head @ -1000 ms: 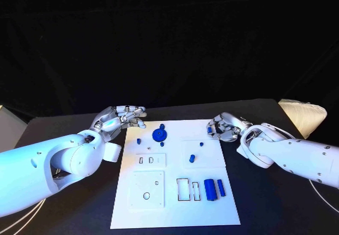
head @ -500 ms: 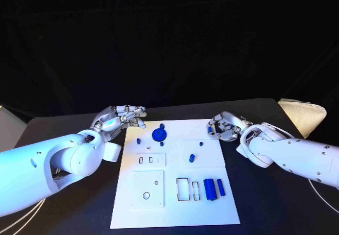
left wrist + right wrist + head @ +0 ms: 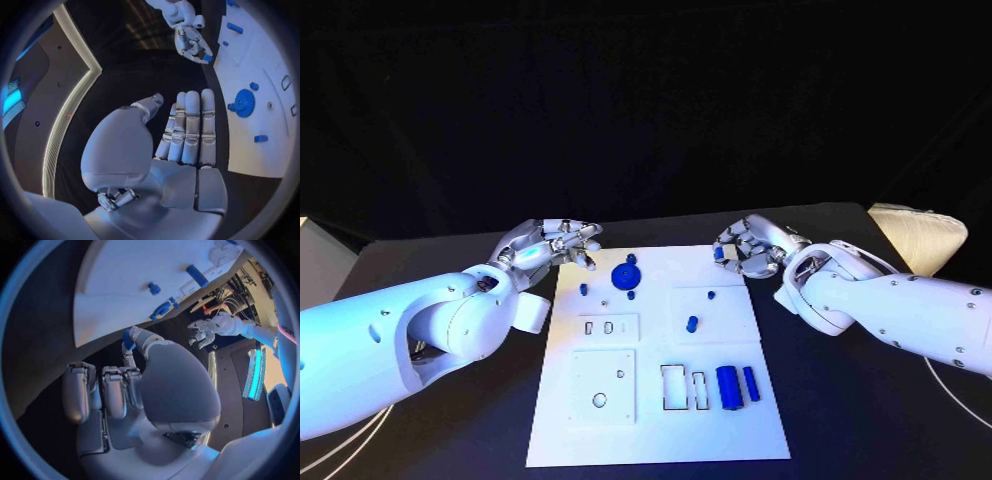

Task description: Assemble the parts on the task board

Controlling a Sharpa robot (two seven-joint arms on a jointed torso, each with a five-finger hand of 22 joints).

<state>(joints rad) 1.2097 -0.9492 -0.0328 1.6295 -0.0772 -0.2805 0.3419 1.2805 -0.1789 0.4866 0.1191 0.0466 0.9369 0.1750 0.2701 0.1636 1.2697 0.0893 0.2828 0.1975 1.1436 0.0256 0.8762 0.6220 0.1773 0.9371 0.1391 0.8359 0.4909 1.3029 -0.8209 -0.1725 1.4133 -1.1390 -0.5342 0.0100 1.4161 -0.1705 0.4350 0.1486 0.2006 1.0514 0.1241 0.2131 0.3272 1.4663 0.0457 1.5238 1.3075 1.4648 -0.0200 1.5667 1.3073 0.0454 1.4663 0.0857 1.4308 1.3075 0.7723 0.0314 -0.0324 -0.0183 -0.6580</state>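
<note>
- Your right hand (image 3: 749, 246) pinches a small blue part (image 3: 128, 338) just off the task board's (image 3: 733, 420) far corner.
- Your left hand (image 3: 548, 241) is empty, fingers straight, beside the blue gear (image 3: 626, 274).

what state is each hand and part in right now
left hand: open, fingers straight and together, holding nothing, beside the task board
right hand: pinching a small blue part at its fingertips, off the board's far right corner
blue gear: lying flat on the board's far end
two blue cylinders: lying side by side on the board, next to two empty rectangular slots
</note>
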